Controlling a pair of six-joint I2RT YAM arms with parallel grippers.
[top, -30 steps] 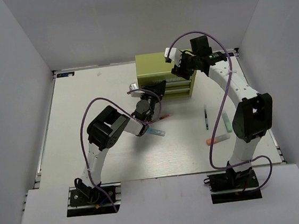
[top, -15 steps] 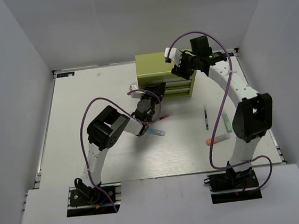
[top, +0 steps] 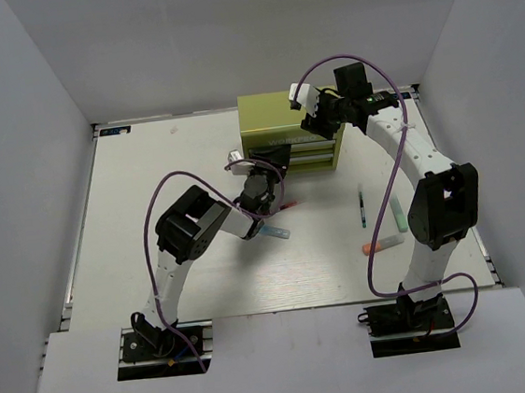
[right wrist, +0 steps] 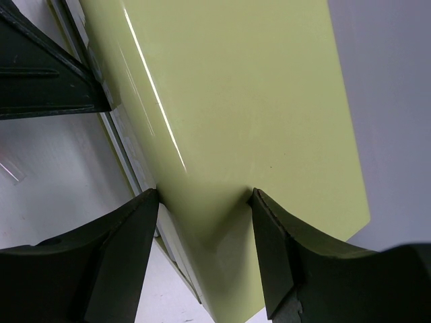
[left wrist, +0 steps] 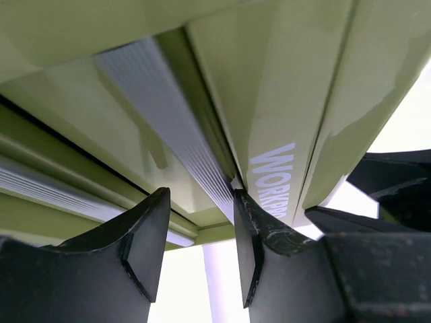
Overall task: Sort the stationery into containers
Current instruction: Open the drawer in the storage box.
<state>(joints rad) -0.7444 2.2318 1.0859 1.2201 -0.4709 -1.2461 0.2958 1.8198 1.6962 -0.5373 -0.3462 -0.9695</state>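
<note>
Overhead: the left arm has nudged its elbow slightly right, and nothing else has budged. The cabinet [top: 268, 116] sits at twelve o'clock on the table [top: 147, 171], drawers looking shut. The dark pen [top: 362, 207], green marker [top: 399, 216] and orange marker [top: 380, 244] lie loose at its five o'clock, the blue piece [top: 274, 231] and red pen [top: 283, 208] at six.

Left wrist: the left gripper [left wrist: 201, 215] straddles the drawer handle [left wrist: 175, 141] with a gap showing, so it's not clamped.

Right wrist: the right gripper [right wrist: 202, 202] pinches the cabinet's corner, bracing it.

Nothing sorted yet, I'd say.

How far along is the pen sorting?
Nothing looks sorted yet: the red-and-white pen, light blue piece, dark pen, pale green marker and orange marker all lie on the table. In hand: the right gripper seems to brace the cabinet while the left gripper straddles a drawer handle. Left: opening it and loading everything.
</note>
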